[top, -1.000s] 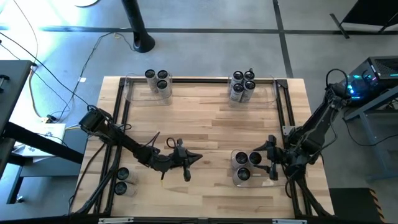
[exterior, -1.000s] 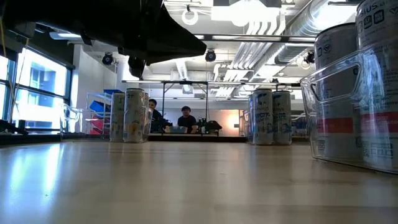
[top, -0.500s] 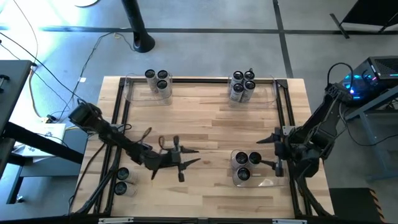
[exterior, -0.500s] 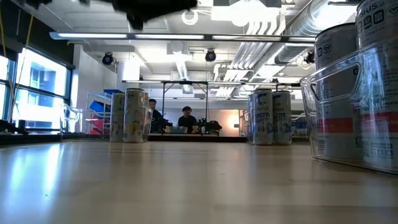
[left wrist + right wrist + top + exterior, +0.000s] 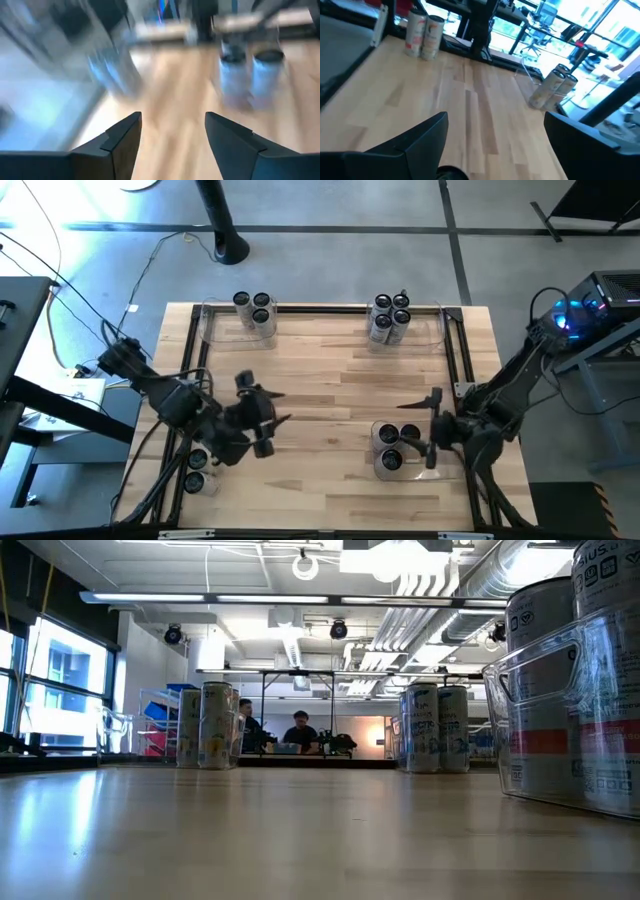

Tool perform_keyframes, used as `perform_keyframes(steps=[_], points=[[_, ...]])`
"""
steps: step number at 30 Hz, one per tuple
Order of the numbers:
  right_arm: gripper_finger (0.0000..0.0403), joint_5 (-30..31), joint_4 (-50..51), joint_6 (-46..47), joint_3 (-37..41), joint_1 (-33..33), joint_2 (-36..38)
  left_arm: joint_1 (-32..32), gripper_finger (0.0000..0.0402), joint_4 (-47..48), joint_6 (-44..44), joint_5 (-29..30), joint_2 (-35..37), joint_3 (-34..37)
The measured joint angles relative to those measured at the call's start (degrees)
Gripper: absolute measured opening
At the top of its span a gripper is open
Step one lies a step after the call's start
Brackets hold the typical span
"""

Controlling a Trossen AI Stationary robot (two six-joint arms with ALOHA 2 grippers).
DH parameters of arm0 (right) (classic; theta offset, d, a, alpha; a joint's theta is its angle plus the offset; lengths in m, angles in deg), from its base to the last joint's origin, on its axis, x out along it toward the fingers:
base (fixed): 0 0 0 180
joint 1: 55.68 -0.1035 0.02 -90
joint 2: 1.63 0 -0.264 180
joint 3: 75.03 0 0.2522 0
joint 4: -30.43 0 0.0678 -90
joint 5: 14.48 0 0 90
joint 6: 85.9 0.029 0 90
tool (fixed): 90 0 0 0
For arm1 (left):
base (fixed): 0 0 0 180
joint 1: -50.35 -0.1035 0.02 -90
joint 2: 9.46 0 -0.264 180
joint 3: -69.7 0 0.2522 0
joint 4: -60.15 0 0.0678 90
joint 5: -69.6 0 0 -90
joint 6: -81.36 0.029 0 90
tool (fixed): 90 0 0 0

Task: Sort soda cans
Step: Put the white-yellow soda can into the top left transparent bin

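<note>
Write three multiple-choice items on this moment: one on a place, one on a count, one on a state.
1. Where is the right gripper?
A. over the top-left bin
B. beside the lower-right cans
C. at the table's middle

2. How many cans stand in the high view's top-left bin?
A. one
B. three
C. six

3. How do the right gripper's jaws stand?
A. open and empty
B. shut on a can
C. shut on nothing

Answers:
1 B: the high view shows it just right of that group.
2 B: three dark round tops show there.
3 A: the right wrist view shows the jaws wide apart with nothing between them.
</note>
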Motion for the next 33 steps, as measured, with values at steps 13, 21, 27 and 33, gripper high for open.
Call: perform_keyframes(steps=[13,21,27,33], points=[[0.0326,-0.09,-1.43,-6.51,0.00,4.85,-8.62,8.18,0.0216,31.09,-60.71,-40.60,-4.12,-4.93],[0.0326,-0.09,-1.10,-9.17,0.00,4.84,-8.80,17.05,0.0216,31.61,-88.84,-44.60,-4.02,0.33],[0.0326,-0.09,-1.12,-9.71,0.00,4.83,-8.80,20.99,0.0246,34.25,-98.91,-48.19,-4.02,2.42],[0.0326,-0.09,-1.11,-9.96,0.00,4.82,-8.80,22.51,0.0304,34.47,-102.63,-48.35,-3.87,5.74]])
